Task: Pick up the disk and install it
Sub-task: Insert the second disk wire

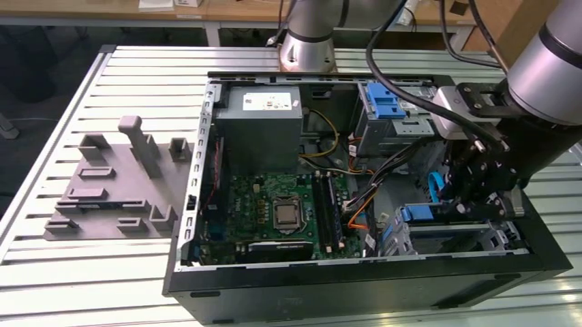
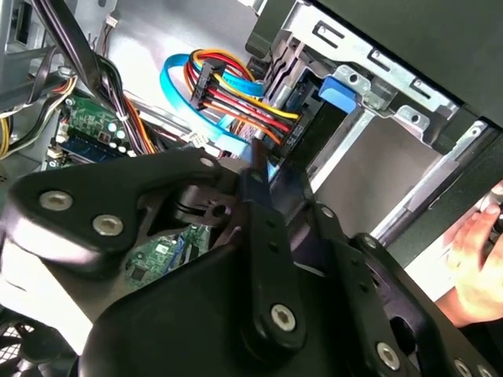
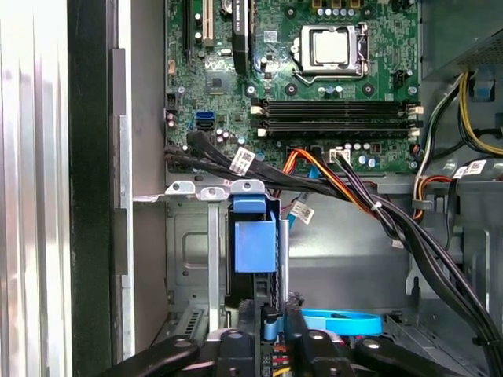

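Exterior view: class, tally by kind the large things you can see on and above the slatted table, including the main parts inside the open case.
Open computer case: 1
Grey power supply box: 1
Green motherboard: 1
Grey fixture plate: 1
Robot arms: 2
Total: 6

A silver slatted table point(image 1: 136, 68) is holding an open computer case point(image 1: 364, 286) under the pincer point(image 1: 482, 197) and a grey block holder point(image 1: 114, 187) well away from it.
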{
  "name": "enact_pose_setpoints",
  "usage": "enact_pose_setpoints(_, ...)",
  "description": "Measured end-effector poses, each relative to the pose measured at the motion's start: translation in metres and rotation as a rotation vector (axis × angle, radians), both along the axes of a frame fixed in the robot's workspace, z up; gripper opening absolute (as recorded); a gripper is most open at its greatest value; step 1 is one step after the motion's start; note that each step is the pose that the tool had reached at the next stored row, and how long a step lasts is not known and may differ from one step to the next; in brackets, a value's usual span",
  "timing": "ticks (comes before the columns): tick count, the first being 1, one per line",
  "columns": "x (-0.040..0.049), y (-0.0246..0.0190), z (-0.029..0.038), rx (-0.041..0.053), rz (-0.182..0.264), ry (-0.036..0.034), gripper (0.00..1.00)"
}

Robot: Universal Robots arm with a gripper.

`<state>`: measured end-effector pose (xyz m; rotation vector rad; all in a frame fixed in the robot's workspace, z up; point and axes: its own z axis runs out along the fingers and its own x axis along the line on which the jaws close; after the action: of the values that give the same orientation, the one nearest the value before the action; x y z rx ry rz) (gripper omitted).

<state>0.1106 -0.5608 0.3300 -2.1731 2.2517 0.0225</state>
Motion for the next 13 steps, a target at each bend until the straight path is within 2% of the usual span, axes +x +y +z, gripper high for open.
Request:
enact_pose_setpoints(1, 0.0000, 0.0000, 0.0009, 0.0020, 0.000, 0.0000, 0.31)
enact_pose_setpoints(7, 0.0000, 0.0000, 0.0038, 0.0082, 0.000, 0.0000, 0.32)
enact_pose_setpoints(8, 0.0000, 0.0000, 0.0044, 0.0087, 0.000, 0.0000, 0.38)
enact_pose_setpoints(13, 0.0000, 0.0000, 0.0091, 0.0123, 0.000, 0.0000, 0.38)
